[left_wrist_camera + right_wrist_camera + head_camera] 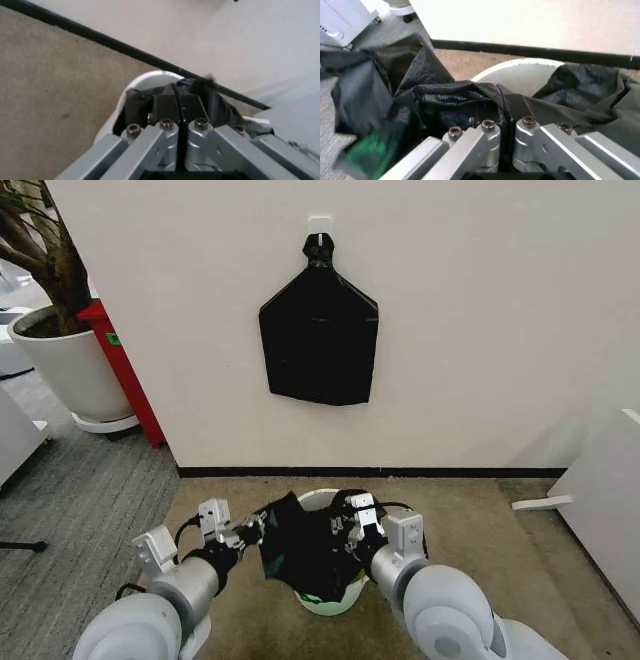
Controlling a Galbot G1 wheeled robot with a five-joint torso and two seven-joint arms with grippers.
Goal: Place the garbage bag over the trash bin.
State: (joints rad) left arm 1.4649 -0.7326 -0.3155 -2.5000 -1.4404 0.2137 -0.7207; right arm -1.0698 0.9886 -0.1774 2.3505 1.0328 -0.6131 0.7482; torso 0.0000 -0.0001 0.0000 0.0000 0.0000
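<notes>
The garbage bag (300,550) drapes over the trash bin (318,502), which stands on the brown carpet by the wall's black baseboard. The left tool (256,527) pinches the bag's edge at the bin's left rim; the right tool (340,525), pressed together, grips film over the middle of the bin. The plastic looks light, floppy and slippery, best held by its hem. No legible writing.

No readable text, brand, number or sign anywhere. Small green label (113,338) on red panel (125,370) beside plant pot (62,365): too small to make out.
</notes>
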